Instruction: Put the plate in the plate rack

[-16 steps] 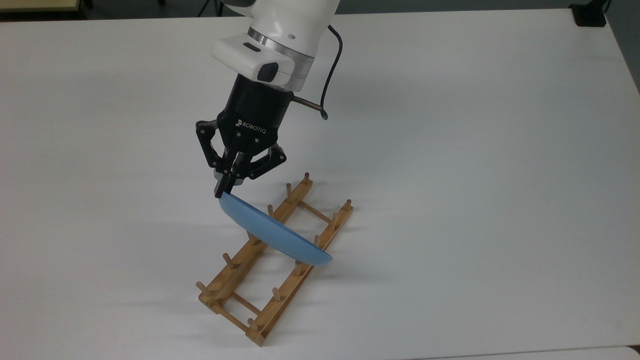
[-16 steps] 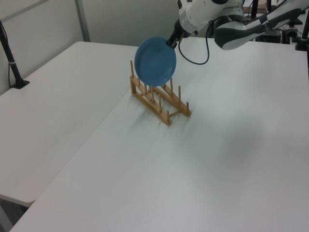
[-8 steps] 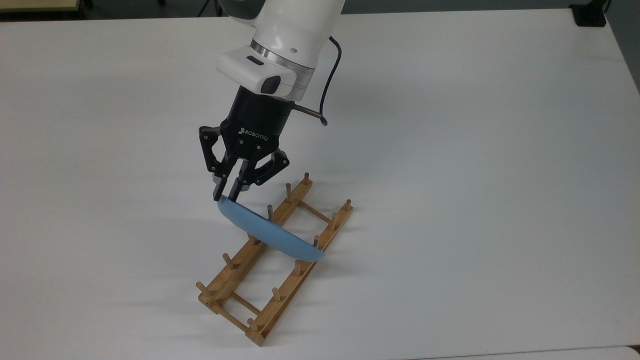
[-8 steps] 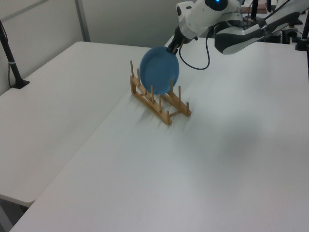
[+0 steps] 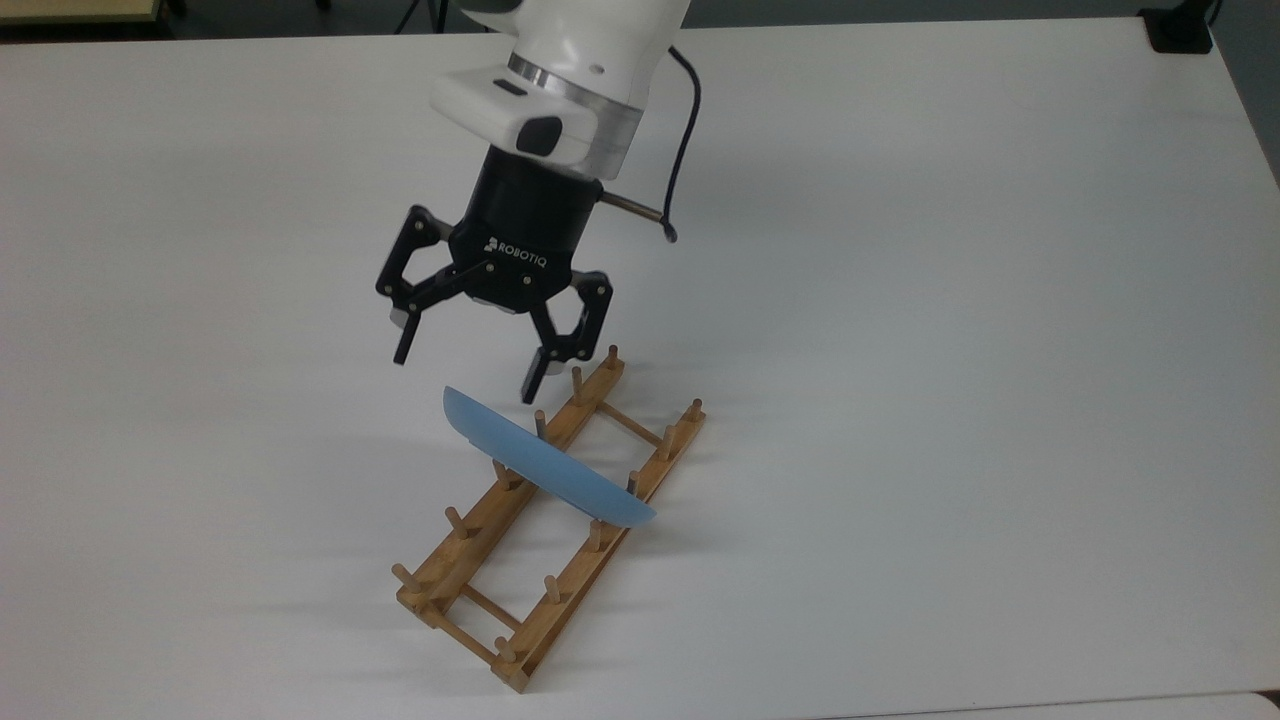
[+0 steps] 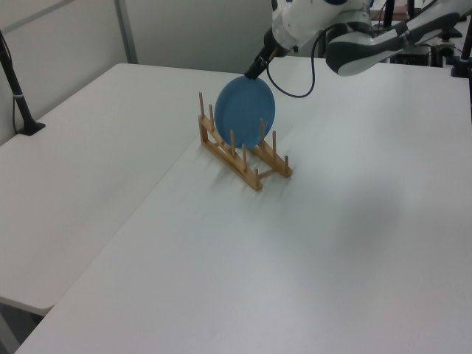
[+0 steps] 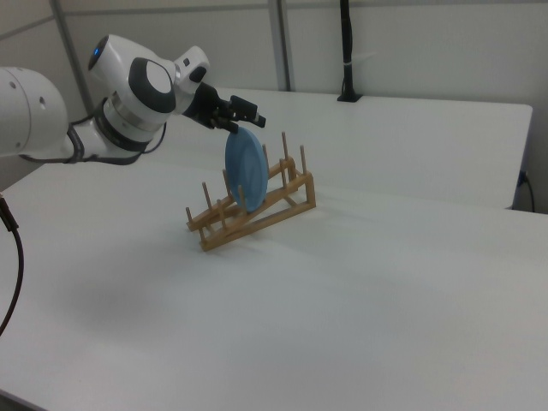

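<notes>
The light-blue plate point(image 5: 545, 470) stands on edge across the wooden plate rack point(image 5: 470, 535), between pegs near the rack's middle, leaning a little. My gripper point(image 5: 466, 372) hangs open just above the plate's upper rim, one finger on each side of it, touching nothing. In the left view the plate point(image 6: 245, 112) faces the camera in the rack point(image 6: 243, 162), with the gripper point(image 6: 256, 68) at its top edge. In the right view the plate point(image 7: 244, 171) sits upright in the rack point(image 7: 257, 218), below the gripper point(image 7: 242, 118).
The rack lies on a wide white table point(image 5: 950, 350). A black cable point(image 5: 685, 130) loops off the wrist. A black post point(image 6: 18, 88) stands clamped at the left view's left, and another black post point(image 7: 345, 51) at the back of the right view.
The gripper has opened, let go of the plate and risen a little. The plate has settled lower into the rack and stands there by itself.
</notes>
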You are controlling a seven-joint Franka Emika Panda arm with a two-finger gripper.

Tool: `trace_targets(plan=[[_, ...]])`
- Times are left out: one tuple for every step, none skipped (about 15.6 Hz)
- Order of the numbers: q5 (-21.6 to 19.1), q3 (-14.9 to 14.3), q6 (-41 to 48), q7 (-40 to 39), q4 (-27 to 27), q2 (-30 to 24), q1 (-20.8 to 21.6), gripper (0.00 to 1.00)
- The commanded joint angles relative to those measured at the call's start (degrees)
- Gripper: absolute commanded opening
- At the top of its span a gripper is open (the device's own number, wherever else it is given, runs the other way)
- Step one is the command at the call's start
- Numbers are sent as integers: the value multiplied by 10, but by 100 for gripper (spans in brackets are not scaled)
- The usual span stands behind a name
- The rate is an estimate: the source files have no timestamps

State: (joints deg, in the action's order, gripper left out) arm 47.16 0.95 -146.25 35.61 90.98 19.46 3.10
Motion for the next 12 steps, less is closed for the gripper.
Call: trace_targets(plan=[[-74, 1, 37, 10, 3, -26, 17, 100], [-95, 1, 55, 10, -3, -28, 24, 100], [-119, 1, 77, 6, -5, -34, 26, 100], [-144, 1, 98, -4, -5, -37, 30, 100], [-167, 1, 119, -19, -6, -39, 37, 100], [-193, 1, 146, -38, -12, -47, 43, 100], [-222, 1, 178, -56, -19, -50, 45, 100], [-253, 1, 212, -77, -23, -57, 45, 100], [-281, 1, 240, -104, -23, -70, 45, 100], [-304, 1, 265, -133, -23, -82, 46, 100], [-326, 1, 296, -160, -23, -93, 45, 100], [-344, 1, 328, -184, -23, -104, 45, 100]])
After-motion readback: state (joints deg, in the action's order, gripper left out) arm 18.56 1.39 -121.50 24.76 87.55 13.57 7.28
